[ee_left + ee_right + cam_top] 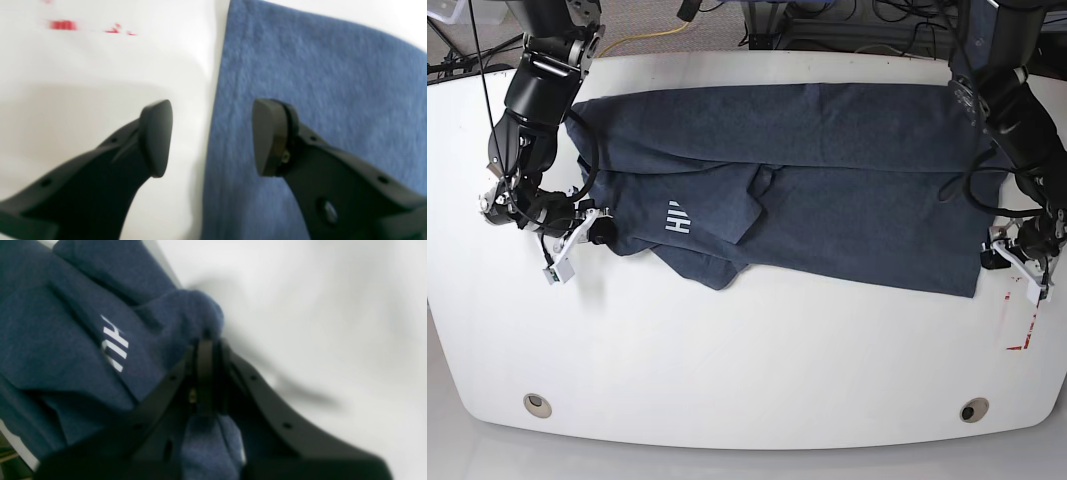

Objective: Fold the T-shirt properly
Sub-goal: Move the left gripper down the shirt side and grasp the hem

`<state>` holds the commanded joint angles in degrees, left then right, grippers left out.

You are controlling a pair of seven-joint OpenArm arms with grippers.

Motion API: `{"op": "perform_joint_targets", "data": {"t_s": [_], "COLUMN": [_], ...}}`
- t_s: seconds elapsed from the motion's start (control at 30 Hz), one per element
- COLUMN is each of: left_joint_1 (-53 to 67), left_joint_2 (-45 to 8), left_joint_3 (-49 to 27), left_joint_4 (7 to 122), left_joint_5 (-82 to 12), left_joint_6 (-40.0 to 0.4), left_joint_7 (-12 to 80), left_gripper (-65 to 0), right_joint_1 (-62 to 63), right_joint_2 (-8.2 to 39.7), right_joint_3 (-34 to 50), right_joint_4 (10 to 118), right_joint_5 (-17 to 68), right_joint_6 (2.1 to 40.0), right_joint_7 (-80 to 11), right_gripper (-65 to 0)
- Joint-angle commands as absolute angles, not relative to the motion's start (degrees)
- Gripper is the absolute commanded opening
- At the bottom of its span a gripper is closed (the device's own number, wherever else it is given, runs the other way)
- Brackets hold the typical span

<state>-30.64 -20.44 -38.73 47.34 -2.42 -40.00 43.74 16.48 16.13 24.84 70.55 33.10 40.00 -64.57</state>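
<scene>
Now my right gripper [205, 340] holds the soft, limp shirt [827, 190]; left gripper [211, 136] jaws wide over its edge, where I would grasp.

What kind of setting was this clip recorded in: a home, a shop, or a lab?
Most likely a robotics lab or workshop. A bare white table carries only the T-shirt, with two black robot arms mounted at its far corners. Loose cables trail across the floor behind, and red tape marks sit on the tabletop.
</scene>
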Motion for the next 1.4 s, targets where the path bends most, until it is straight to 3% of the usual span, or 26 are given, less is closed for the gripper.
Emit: {"op": "perform_joint_targets", "data": {"t_s": [0.17, 0.43, 0.73, 0.8, 0.93, 1.03, 1.23, 1.4], "left_joint_1": [-33.2, -34.1, -33.6, -33.5, -33.8, -33.8, -33.8, -30.9], "left_joint_2": [-21.5, -21.0, -18.8, -18.8, -18.8, -18.8, -17.8, -15.1], "left_joint_3": [-38.7, -38.6, -31.9, -31.5, -31.7, -31.7, -31.9, -32.0], "left_joint_4": [37.8, 34.1, 34.1, 34.1, 34.2, 34.4, 36.6, 50.8], "left_joint_5": [-2.2, -2.5, -2.5, -2.5, -2.6, -2.6, -2.7, -2.6], "left_joint_6": [-40.0, -40.0, -40.0, -40.0, -40.0, -40.0, -40.0, -40.0], "left_joint_7": [38.0, 37.8, 42.5, 42.4, 42.2, 42.2, 42.3, 44.9], "left_gripper": [-20.8, -20.3, -21.8, -27.8, -51.5, -63.5, -65.0, -65.0], "right_joint_1": [16.5, 16.6, 16.7, 16.7, 16.7, 16.7, 17.9, 20.5], "right_joint_2": [16.1, 16.1, 16.1, 16.1, 16.1, 16.1, 16.1, 16.7], "right_joint_3": [24.8, 24.9, 24.9, 24.9, 24.9, 24.9, 24.9, 24.9], "right_joint_4": [70.5, 70.5, 70.5, 70.5, 70.5, 70.5, 70.5, 70.5], "right_joint_5": [33.1, 33.2, 33.2, 33.2, 33.2, 33.2, 33.1, 32.8], "right_joint_6": [40.0, 40.0, 40.0, 40.0, 40.0, 40.0, 40.0, 40.0], "right_joint_7": [-64.6, -64.6, -64.6, -64.6, -64.5, -64.4, -64.3, -64.3], "right_gripper": [-65.0, -65.0, -65.0, -65.0, -65.0, -65.0, -65.0, -65.0]}}
